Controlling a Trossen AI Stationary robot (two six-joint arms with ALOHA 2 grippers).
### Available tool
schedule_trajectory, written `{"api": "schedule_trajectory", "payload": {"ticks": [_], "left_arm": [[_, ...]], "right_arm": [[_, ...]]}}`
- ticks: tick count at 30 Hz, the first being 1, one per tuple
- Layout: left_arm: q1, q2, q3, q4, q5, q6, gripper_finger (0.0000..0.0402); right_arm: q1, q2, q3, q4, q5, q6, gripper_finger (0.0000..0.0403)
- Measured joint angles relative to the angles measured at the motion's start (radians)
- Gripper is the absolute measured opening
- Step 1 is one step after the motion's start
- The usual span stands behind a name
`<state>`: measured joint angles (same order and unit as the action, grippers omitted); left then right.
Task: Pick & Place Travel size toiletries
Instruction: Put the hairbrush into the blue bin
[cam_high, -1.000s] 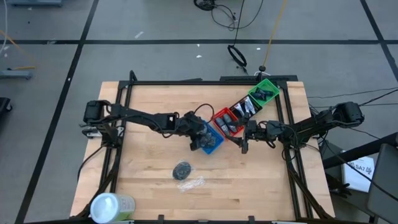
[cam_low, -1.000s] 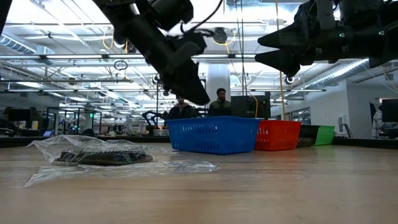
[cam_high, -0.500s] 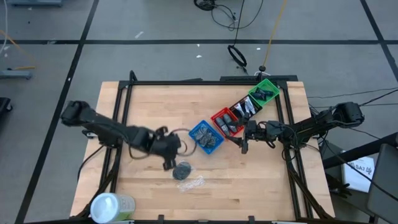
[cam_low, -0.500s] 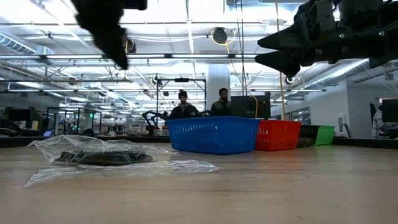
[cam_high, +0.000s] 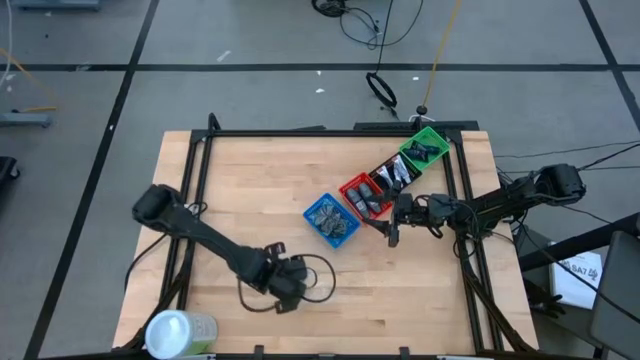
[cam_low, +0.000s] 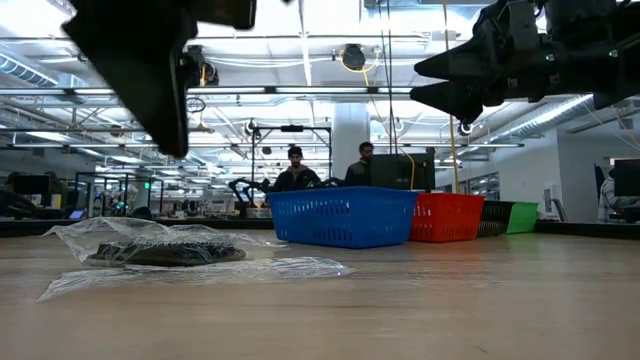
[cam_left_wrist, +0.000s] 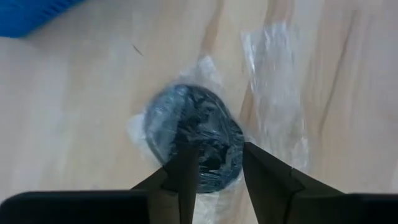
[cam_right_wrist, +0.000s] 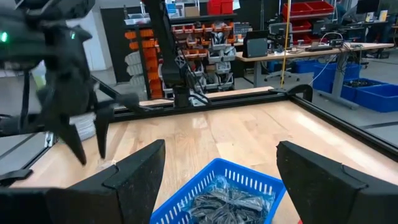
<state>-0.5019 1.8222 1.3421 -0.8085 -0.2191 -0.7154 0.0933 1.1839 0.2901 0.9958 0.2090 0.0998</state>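
A dark round disc (cam_left_wrist: 186, 127), wrapped in crumpled clear plastic (cam_left_wrist: 273, 81), lies flat on the wooden table (cam_high: 250, 180) near its front edge. The low view shows the disc (cam_low: 165, 254) inside the wrapper. My left gripper (cam_left_wrist: 217, 158) hangs open above it, pointing steeply down and well clear of the table (cam_low: 160, 90). In the high view the left gripper (cam_high: 287, 288) covers the disc. My right gripper (cam_high: 392, 232) waits open and level beside the red basket (cam_high: 365, 196). The blue basket (cam_high: 331, 221) holds several dark toiletries.
Four baskets run in a slanted row toward the far right: blue, red, a dark one (cam_high: 392, 172) and green (cam_high: 424, 148). A large white-topped green container (cam_high: 180, 332) stands at the near left corner. People stand in the room behind the table (cam_low: 292, 170).
My left gripper has swung from over the blue basket toward the table's near edge and a little to the left, tipping to point more steeply down. It now hangs over the wrapped disc. The disc and wrapper have not moved.
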Motion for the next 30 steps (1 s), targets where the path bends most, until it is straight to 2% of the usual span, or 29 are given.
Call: {"api": "schedule_trajectory", "payload": {"ticks": [6, 9, 13, 21, 25, 30], "left_arm": [[0.003, 0.093, 0.012, 0.048, 0.020, -0.069, 0.0127], [0.001, 0.129, 0.012, 0.063, 0.037, -0.042, 0.0138], [0.014, 0.148, 0.012, 0.069, 0.093, -0.021, 0.0158], [0.026, 0.148, 0.012, 0.081, 0.166, -0.074, 0.0191], [0.026, 0.148, 0.003, 0.081, 0.153, -0.074, 0.0225], [0.031, 0.148, -0.022, 0.081, 0.062, -0.086, 0.0273]], "right_arm": [[0.000, 0.000, 0.000, -0.008, -0.001, 0.001, 0.0293], [0.000, 0.000, 0.000, -0.008, -0.001, 0.004, 0.0293], [0.000, 0.000, 0.000, -0.007, -0.001, 0.009, 0.0293], [0.000, 0.000, 0.000, -0.007, -0.001, 0.011, 0.0293], [0.000, 0.000, 0.000, -0.007, -0.001, 0.011, 0.0293], [0.000, 0.000, 0.000, -0.007, -0.001, 0.011, 0.0293]]}}
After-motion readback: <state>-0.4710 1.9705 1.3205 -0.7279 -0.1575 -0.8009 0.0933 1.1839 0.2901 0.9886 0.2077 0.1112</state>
